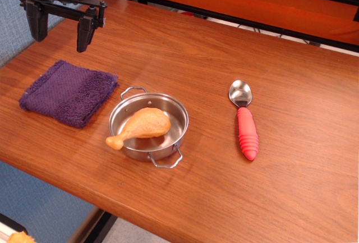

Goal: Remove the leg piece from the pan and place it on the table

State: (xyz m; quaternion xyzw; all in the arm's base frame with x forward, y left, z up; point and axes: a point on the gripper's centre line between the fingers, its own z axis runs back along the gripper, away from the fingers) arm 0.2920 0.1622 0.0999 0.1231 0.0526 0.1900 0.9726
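Note:
The orange-tan leg piece (141, 126) lies in the shiny steel pan (175, 113), plump end in the middle, knobbed bone end sticking out over the pan's front-left rim. The pan sits on the reddish-brown wood table (202, 58) near its front edge. My gripper (61, 31) hangs open and empty at the far left back, well above the table, up and to the left of the pan.
A purple towel (69, 92) lies on the table left of the pan, below my gripper. A spoon with a red handle (245, 124) lies to the right of the pan. The table's front edge runs diagonally just below the pan.

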